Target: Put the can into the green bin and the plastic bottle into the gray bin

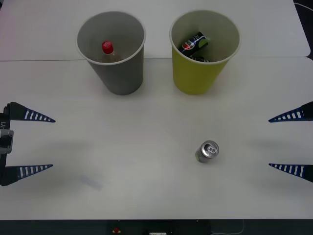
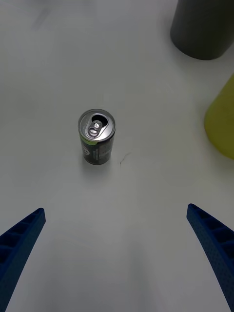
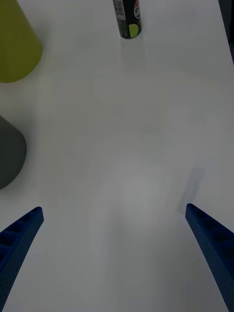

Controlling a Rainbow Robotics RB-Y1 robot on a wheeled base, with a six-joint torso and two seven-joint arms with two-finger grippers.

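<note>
Resting spread and empty, left hand (image 1: 53,143) and right hand (image 1: 269,143) seem finished: far ahead, the can (image 1: 194,42) lies in the green bin (image 1: 205,78) and the plastic bottle (image 1: 107,48) in the gray bin (image 1: 122,73). Another green-patched can (image 1: 207,151) stands near the right hand.

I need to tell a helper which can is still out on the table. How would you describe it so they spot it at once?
Start at the green bin, at the back of the white table beside the gray bin. Nearer the robot, toward its right, one small can stands upright alone. Its silver top with pull tab faces up, its dark body has a green patch, and unlike the can in the green bin, it stands in the open.
</note>
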